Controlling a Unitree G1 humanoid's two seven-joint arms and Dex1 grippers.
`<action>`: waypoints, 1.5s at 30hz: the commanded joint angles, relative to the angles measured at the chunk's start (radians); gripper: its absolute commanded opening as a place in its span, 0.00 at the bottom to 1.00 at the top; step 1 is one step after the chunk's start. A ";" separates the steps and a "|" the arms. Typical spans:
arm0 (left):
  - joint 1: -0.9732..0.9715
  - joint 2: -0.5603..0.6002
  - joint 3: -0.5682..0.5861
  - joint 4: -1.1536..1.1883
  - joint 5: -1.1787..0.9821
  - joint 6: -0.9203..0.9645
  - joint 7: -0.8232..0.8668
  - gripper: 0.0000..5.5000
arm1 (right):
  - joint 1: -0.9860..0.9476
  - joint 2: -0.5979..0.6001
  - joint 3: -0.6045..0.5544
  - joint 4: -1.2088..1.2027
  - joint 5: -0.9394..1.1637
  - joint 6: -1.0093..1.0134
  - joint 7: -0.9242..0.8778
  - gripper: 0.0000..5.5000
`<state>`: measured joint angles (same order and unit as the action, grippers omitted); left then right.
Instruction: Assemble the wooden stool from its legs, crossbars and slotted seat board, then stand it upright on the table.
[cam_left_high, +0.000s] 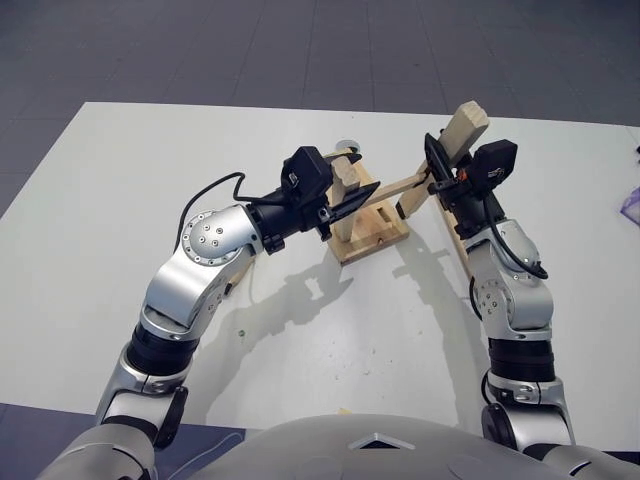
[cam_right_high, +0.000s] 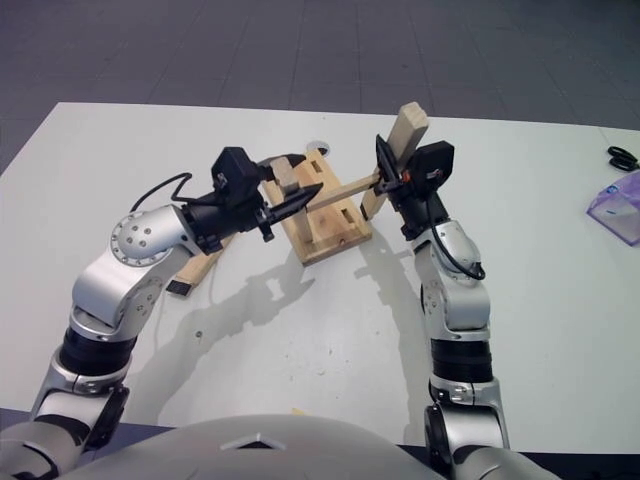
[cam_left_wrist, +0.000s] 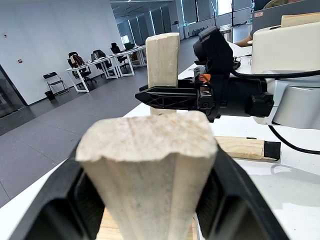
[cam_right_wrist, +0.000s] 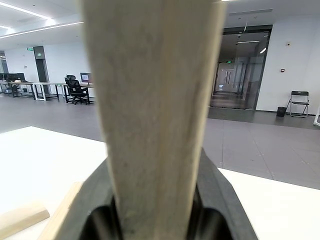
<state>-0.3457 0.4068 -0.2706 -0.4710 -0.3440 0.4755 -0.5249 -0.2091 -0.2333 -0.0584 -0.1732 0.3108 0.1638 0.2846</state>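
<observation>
The slotted seat board (cam_left_high: 372, 228) lies flat at the middle of the table. My left gripper (cam_left_high: 347, 183) is shut on a short wooden leg (cam_left_high: 345, 172) standing over the board's left end; the left wrist view shows this leg (cam_left_wrist: 150, 170) between the black fingers (cam_left_wrist: 55, 210). To the right, my right gripper (cam_left_high: 449, 152) is shut on a second leg (cam_left_high: 466, 127), held tilted above the table and seen up close as a leg (cam_right_wrist: 155, 100) in the right wrist view. A thin crossbar (cam_left_high: 397, 187) runs between the two legs.
A loose leg with a black foot (cam_left_high: 461, 245) lies under my right forearm, and another (cam_right_high: 203, 265) lies under my left forearm. A purple plastic bag and scissors (cam_right_high: 622, 156) sit at the table's right edge. The white table (cam_left_high: 120, 210) has free room left and front.
</observation>
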 joint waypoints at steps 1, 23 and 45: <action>0.069 0.022 -0.059 0.035 0.050 0.056 -0.005 0.38 | 0.005 -0.010 0.010 -0.001 -0.010 0.011 0.027 0.19; 0.086 0.040 -0.078 0.066 0.085 0.028 -0.008 0.38 | -0.067 -0.017 0.009 -0.097 0.138 0.159 0.115 0.19; 0.064 0.046 -0.092 0.112 0.099 -0.007 -0.019 0.38 | -0.099 0.002 -0.026 0.002 0.345 0.406 0.177 0.19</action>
<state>-0.3294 0.4123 -0.2930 -0.4433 -0.3144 0.3955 -0.5109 -0.2974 -0.2643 -0.1384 -0.1845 0.5734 0.4925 0.3757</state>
